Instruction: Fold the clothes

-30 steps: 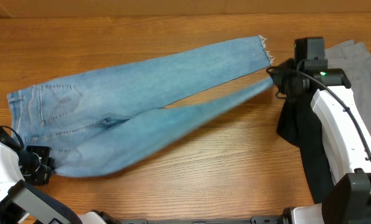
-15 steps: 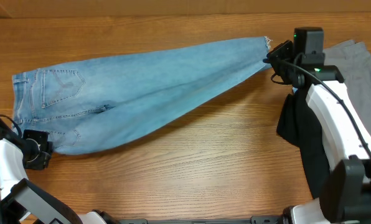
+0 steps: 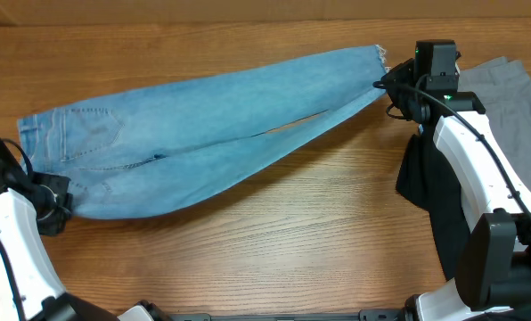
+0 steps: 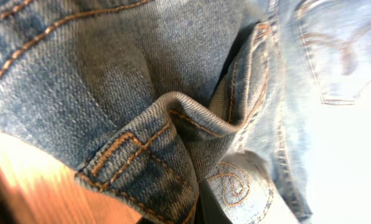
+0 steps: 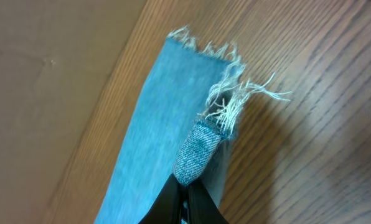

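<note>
**Workpiece.** The jeans (image 3: pixel 203 134) lie stretched across the table (image 3: pixel 292 250), with the waist at the left and the frayed hems at the right. The near leg lies almost over the far leg, and a narrow gap shows between them.

**Tooling.** The left gripper (image 3: pixel 53 203) is pinched tight on the near corner of the waistband. In its wrist view the denim is bunched into folds at the grip. The right gripper (image 5: pixel 187 186) is pressed together on a small roll of the near leg's hem, just beside the loose threads.

**Hazards**
1. Hem slip: the right grip holds only the edge of the cloth. Tension along the leg could pull it free.
2. Misalignment: if the leg is set down with the gap open, the legs will not stack squarely.
3. Set creases: the bunched waistband may be pressed into the fold if it is released unsmoothed.
4. Snagging: the black garment (image 3: pixel 421 178) and the grey garment (image 3: pixel 506 89) lie just beside the right arm. A sweep there could drag them
</note>
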Available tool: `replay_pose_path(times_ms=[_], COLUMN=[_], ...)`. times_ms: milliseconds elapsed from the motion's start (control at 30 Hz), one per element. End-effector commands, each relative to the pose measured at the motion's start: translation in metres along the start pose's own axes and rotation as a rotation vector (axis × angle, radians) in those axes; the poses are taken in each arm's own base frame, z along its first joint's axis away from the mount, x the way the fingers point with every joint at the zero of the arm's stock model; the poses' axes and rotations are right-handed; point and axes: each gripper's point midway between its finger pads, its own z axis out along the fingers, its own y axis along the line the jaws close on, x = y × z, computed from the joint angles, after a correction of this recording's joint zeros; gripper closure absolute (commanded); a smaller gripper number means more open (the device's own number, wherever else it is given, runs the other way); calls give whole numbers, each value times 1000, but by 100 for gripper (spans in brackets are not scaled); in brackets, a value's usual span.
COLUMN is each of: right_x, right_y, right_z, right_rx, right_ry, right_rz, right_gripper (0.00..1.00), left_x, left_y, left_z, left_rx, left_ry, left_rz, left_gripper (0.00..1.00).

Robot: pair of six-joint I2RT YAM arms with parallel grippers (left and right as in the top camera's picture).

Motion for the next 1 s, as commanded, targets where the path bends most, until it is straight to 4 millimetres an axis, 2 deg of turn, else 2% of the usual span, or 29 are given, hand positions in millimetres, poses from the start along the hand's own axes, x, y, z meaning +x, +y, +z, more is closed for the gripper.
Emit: replay_pose_path(times_ms=[0,167,433,567,733,867,967], right_x=[-20,-24,-38,-43,-53,-49,-40], right_y=[4,0,11,10,26,39,45], right_z=[-11,-22,-59,-61,-63,-59,-46], right_rx=[6,28,-14,-11,-79,-113,-119], right_ry=[-75,-98,-170,-194,-236,-241,-240], right_rz=[53,72,76,108,116,103,88], right_gripper=[96,96,96,96,96,96,96], left_x=[-24,-18,-7,-15,-36,-48,-53], left_y=[9,39,54,51,30,15,7], left_z=[-32,-41,-43,-43,-41,-34,-23], left_rx=[-63,-205,-269,-258,-168,-120,-114], left_ry=[-151,-157,-120,-166,-248,-274,-265], left_rz=[-52,-105,-125,-176,-199,-206,-205], left_gripper=[96,96,96,96,96,96,96])
